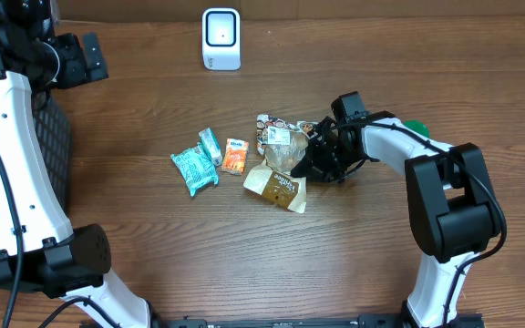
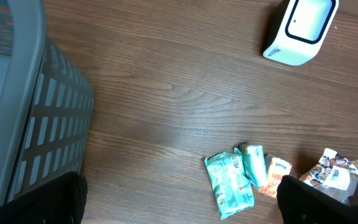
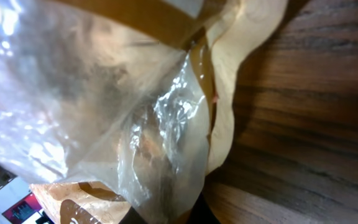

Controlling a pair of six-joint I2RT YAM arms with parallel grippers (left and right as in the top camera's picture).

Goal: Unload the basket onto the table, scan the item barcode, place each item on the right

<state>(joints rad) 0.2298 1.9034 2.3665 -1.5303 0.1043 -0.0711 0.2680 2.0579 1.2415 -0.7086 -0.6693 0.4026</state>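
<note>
While the left tool (image 2: 179, 190) hangs with its jaws wide apart and nothing between them, over the counter (image 1: 153, 264) beside the grey basket (image 2: 17, 93), the task looks to be at its 1st step only. Nothing is at the white scanner (image 1: 221, 38), which stands at the far edge, well apart from the goods. 2 teal packets (image 1: 194, 169) and 1 orange packet (image 1: 235, 157) lie loose in the middle, their print too small to read. Just beside them, the clear bag (image 1: 283, 144) with a white label lies with its brown end showing (white script, illegible). The right tool (image 1: 317, 157) is clamped on the bag's right edge, and its wrist view shows bunched film. By my judgement, what is left is to lift the bag, carry it to the scanner and turn its barcode toward the window. No barcode can be made out.
</note>
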